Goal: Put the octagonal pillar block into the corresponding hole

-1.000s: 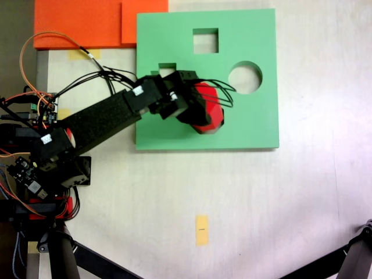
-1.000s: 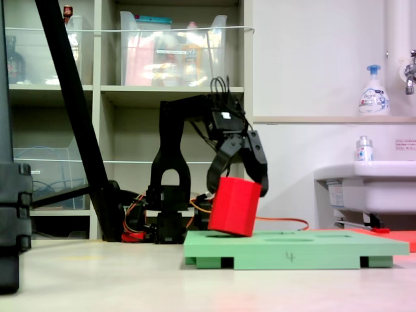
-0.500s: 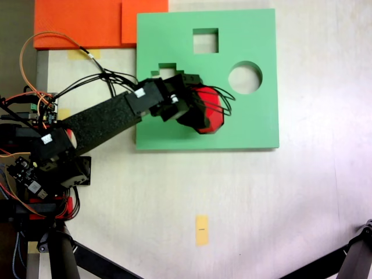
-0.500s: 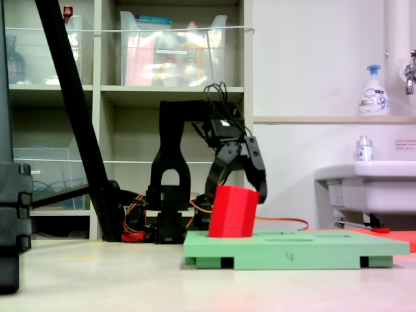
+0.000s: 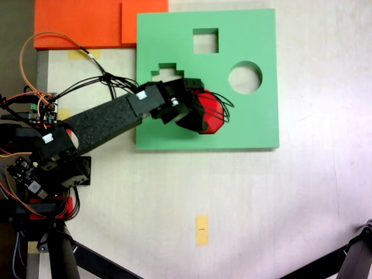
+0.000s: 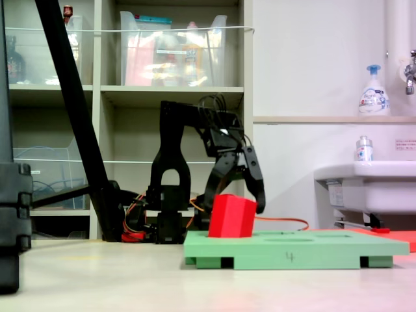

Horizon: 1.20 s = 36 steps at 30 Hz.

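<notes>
- Gripper (image 6: 236,207): from my remote station I saw it reach down over the green board (image 6: 325,248), with one jaw on each side of the octagonal pillar block (image 6: 231,216). The jaws looked pressed against the block's sides, though in the side-on fixed view I could not be fully sure of contact.
- Octagonal pillar block (image 5: 210,111): bright red; it stood tilted, its lower end sunk into the board and its upper part rising above the surface.
- Corresponding hole: the block and the gripper covered it, so I could not see its outline; it lay in the lower middle of the green board (image 5: 256,125) in the fixed view from above.
- Other cut-outs: a square hole (image 5: 206,40), a round hole (image 5: 244,77) and a stepped notch (image 5: 167,72) stood open.
- Writing: a handwritten "4" (image 6: 290,257) was marked on the board's front edge; the label on the pump bottle (image 6: 374,91) was too small to read.
</notes>
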Available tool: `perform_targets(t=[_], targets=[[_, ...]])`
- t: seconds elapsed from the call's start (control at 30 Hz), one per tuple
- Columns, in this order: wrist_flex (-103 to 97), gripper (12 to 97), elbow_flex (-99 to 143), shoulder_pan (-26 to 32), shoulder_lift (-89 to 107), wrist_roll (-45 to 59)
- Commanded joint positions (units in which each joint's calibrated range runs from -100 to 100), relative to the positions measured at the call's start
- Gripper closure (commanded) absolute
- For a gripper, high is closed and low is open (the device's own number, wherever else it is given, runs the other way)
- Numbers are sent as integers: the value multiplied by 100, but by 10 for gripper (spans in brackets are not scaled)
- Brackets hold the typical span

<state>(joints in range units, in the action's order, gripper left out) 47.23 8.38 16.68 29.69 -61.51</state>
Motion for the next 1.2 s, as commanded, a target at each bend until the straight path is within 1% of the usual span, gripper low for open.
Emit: perform_targets(t=[0.0,0.2,0.4,0.47,0.5,0.57,0.6,0.9,1.03,1.17], targets=[[-645,619,-50,54,-22,-88],[-742,591,20,59,-287,-88],[-1406,515,668,39,-147,-195],[-1618,363,837,44,-64,-220],[-1657,307,837,49,-64,-215],[-1714,246,837,49,-64,-195],[-1714,233,847,49,-64,-195],[-1714,232,947,44,523,-147],[-1608,232,827,59,1180,-142],[-877,234,339,59,2059,366]])
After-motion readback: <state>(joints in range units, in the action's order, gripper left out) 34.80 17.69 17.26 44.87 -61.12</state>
